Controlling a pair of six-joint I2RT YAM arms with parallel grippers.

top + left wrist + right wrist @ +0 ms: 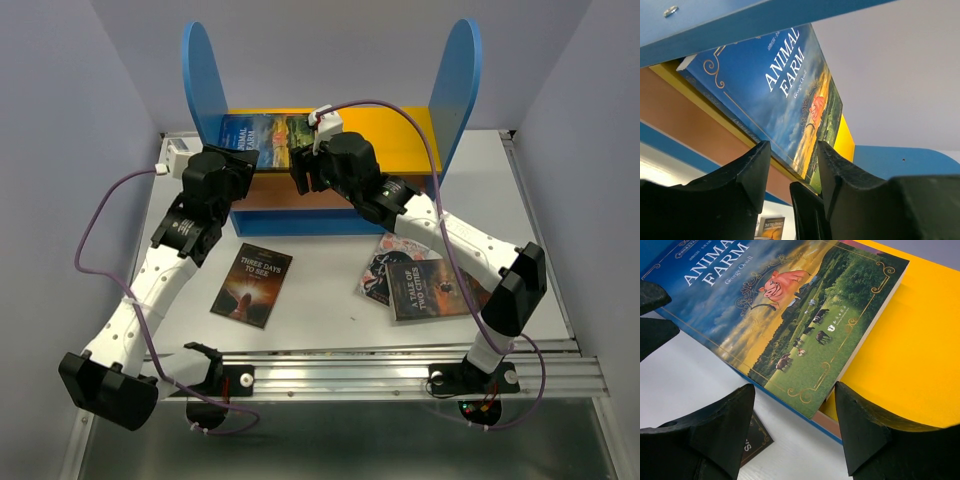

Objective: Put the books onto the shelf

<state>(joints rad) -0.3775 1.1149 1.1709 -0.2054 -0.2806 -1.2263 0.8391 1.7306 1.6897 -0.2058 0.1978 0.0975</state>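
One of the books, a blue "Animal Farm" paperback (pixel 262 138) (pixel 785 95) (pixel 790 315), lies flat on the left of the shelf's yellow top board (pixel 400 140) (pixel 910 340). One near corner juts over the board's front edge. My left gripper (pixel 243 165) (pixel 793 146) is up at the shelf's front left, jaws apart, and the book's near edge shows in the gap beyond them. My right gripper (pixel 300 175) (pixel 794 386) hovers open over the jutting corner, touching nothing. Three more books lie on the table: "Three Days to See" (pixel 252 284), "A Tale of Two Cities" (pixel 430 288) and one partly under it (pixel 385 262).
The shelf's tall blue side panels (pixel 203 75) (pixel 455 75) rise on either side of the top board. Its brownish middle board (pixel 695 122) sits just below the book. Purple cables loop off both wrists. An aluminium rail (pixel 400 375) runs along the table's near edge.
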